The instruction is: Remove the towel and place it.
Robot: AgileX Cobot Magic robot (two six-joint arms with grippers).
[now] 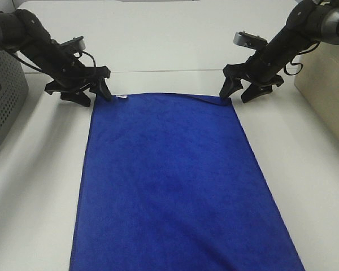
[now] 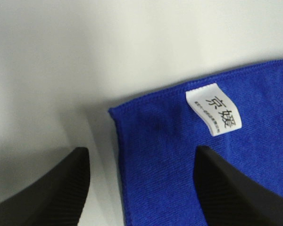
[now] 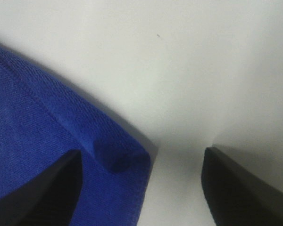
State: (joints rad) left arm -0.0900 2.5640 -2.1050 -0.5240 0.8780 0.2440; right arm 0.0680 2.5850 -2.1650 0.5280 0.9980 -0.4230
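The royal-blue towel [image 1: 169,180] lies flat on the white table, stretching from its far edge down out of the near side of the exterior view. My left gripper [image 1: 93,95] is open at the towel's far left corner, one finger each side of the corner. The left wrist view shows that corner [image 2: 179,155] between the open fingers, with its white tag [image 2: 213,108] off to the right. My right gripper [image 1: 240,93] is open at the far right corner. The right wrist view shows that corner [image 3: 61,136], slightly curled up, between the fingers [image 3: 240,188].
A grey perforated box [image 1: 3,96] stands at the left edge. A beige box [image 1: 327,79] stands at the right edge. The white table [image 1: 305,169] runs bare on both sides of the towel and behind it.
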